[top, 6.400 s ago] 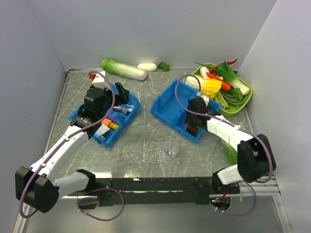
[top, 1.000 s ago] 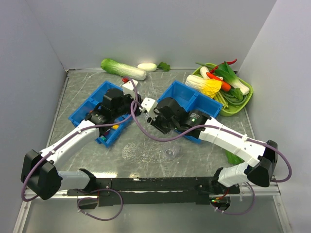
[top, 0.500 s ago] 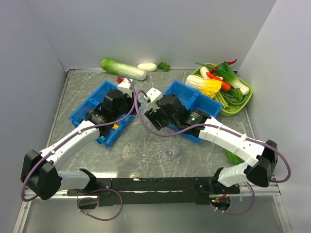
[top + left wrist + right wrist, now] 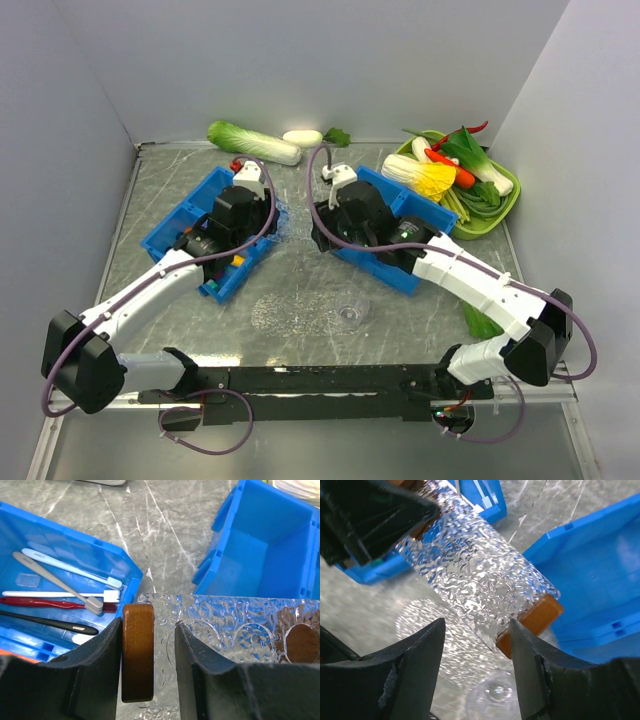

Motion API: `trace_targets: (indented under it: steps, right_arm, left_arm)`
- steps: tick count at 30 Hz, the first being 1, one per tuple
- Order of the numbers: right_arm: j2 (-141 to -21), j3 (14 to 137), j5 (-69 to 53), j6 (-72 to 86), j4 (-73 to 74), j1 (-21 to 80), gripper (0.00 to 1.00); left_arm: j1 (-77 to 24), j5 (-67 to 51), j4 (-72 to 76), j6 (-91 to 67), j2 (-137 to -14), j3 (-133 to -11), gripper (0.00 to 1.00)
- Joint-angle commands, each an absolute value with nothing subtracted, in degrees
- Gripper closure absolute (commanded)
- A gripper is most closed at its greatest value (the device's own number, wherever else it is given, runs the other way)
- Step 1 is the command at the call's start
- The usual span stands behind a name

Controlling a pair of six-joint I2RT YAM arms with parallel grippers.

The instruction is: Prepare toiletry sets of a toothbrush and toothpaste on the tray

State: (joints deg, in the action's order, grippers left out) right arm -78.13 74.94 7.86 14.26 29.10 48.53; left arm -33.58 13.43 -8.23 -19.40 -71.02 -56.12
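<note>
The clear oval tray lies flat on the table, also seen as a glittering oval tray below my right fingers. Several toothbrushes lie in the left blue bin. Only a scrap of orange in that bin, beside my left arm, hints at the toothpaste. My left gripper is shut on the brown wooden end of a clear bumpy holder, held in the air. My right gripper is open, the holder's other wooden end beside its right finger.
A small clear cup stands by the oval tray's right end. The right blue bin sits behind my right gripper. A green tray of vegetables is at the back right. A cabbage and a white vegetable lie along the back wall.
The right gripper has moved toward the back of the table with the clear holder between the grippers. The right jaws have let go of the holder's wooden end and stand wider.
</note>
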Motion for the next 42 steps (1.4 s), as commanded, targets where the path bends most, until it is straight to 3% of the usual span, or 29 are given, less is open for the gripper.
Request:
trace_targets:
  steps: [1, 34, 40, 42]
  right_arm:
    - [-80.24, 78.13, 4.84, 22.76, 26.54, 46.50, 0.41]
    - [-97.03, 90.09, 16.96, 32.16, 33.05, 46.49, 0.50]
    - [-98.08, 90.79, 18.54, 33.83, 32.96, 46.49, 0.60]
    - [-98.26, 91.31, 18.63, 34.36, 33.40, 46.49, 0.69]
  left_arm:
    - [-34.01, 16.08, -3.60, -22.32, -68.47, -56.43, 0.99]
    - [-36.03, 19.25, -4.13, -24.08, -68.82, -56.60, 0.99]
    - [-36.30, 18.63, -4.04, -24.43, -68.56, -56.51, 0.99]
    - [-36.39, 18.20, -4.04, -24.43, -68.55, -56.51, 0.99]
